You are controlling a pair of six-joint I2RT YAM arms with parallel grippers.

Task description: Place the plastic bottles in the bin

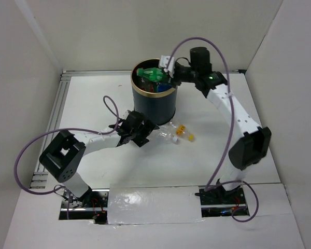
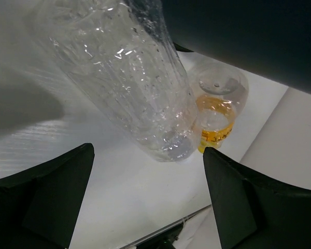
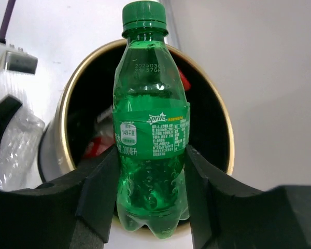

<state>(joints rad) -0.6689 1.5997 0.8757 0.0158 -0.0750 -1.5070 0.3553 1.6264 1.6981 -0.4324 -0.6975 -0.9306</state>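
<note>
Fingers (image 3: 101,197) of my right gripper (image 3: 150,179) grip a green plastic bottle (image 3: 150,129), the mouth of the dark gold-rimmed cylindrical bin (image 3: 67,119) just beyond them. My left gripper (image 2: 147,192) is wide open, a clear crumpled plastic bottle (image 2: 129,88) lying just ahead.

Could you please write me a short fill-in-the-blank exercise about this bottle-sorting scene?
1. The right gripper holds the Sprite bottle, whose colour is ____.
2. The bin below it has a thin rim coloured ____.
3. The left gripper has its fingers ____, close to the clear bottle on the table.
4. Beside the clear bottle lies a small bottle with a ____ label.
Missing words: green; gold; open; yellow.
</note>
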